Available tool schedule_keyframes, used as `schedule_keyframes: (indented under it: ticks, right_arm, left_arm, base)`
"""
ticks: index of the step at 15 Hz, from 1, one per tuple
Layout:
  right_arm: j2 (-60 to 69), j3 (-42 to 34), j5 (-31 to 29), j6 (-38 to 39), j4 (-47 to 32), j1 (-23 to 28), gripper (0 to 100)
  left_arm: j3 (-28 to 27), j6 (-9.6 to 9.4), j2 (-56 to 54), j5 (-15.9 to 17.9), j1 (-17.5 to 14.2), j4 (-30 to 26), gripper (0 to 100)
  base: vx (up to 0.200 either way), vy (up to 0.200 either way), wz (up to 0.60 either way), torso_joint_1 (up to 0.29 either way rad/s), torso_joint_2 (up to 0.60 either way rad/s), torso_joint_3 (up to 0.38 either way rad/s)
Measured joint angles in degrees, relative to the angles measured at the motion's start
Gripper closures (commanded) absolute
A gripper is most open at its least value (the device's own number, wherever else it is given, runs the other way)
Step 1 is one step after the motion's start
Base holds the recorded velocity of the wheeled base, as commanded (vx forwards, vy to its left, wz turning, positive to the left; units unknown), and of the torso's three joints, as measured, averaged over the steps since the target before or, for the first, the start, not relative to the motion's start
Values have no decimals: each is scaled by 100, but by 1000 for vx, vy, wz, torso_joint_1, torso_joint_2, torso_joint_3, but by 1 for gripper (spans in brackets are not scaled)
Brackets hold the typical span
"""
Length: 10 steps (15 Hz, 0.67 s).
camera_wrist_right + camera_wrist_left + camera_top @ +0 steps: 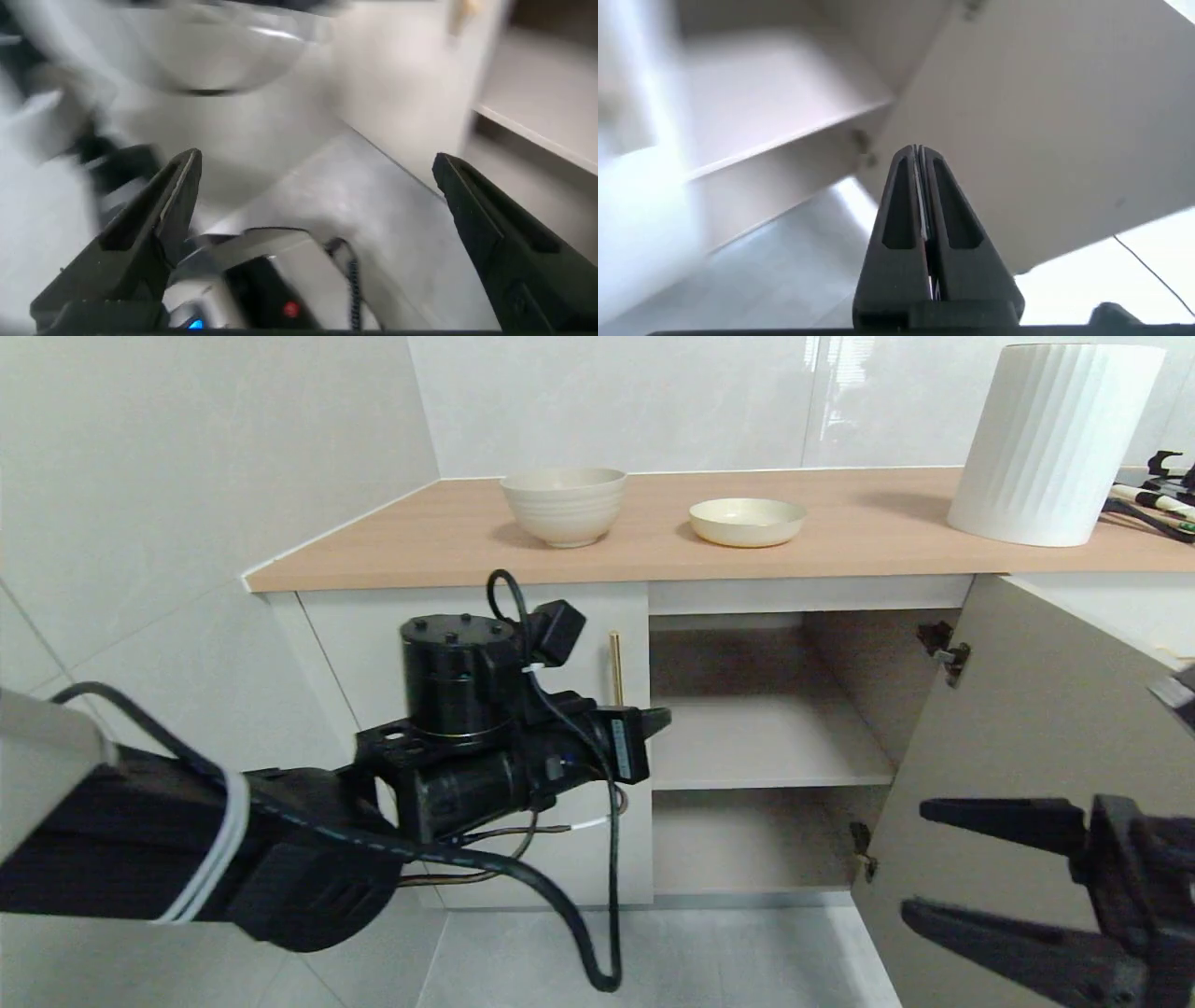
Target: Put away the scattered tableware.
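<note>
I am holding my left gripper (917, 159) pressed fully together with nothing in it, low in front of the cabinet, close to the brass handle (616, 667) of the door that is shut. I am carrying my right gripper (913, 859) spread wide and empty, low beside the cabinet door (1027, 737) that is standing swung out. That door is leaving the inner shelf (766, 742) exposed, which I am judging to be where the tableware is meant to go. The 2 pieces I am after, the bowl (563, 504) and the shallow dish (747, 521), are sitting upright on the wooden countertop (420, 546), apart from each other and well above both of my grippers. I am reckoning the storing is not yet begun, since neither piece is in my grasp. The wide right jaws are suiting a grab at a rim, while my left would need opening first. Farther right on the counter a tall white ribbed container (1055, 439) is standing, with some utensils (1153, 499) lying just beyond it.
</note>
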<state>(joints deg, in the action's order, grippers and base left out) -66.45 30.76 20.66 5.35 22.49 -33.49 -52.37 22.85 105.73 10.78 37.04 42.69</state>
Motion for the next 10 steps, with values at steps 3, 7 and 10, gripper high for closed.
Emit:
schedule_keyframes:
  ticks: [3,7,10]
  right_arm:
    - [-1248,1058,-417,-2,158,306,0]
    - [-2316,1979,-622,0,191,822,0]
    - [-2616,1974,-641,1,191,948,0]
  left_arm:
    - [778,-7,-829,35,-728,-11,100]
    - [1434,-246,-1632,123,-1701,-244,100]
    - [1588,-541,-2138,127,-1946,-774,0]
  base:
    - [0,0,0,0,0,0]
    - [0,0,0,0,0,0]
    - [0,0,0,0,0,0]
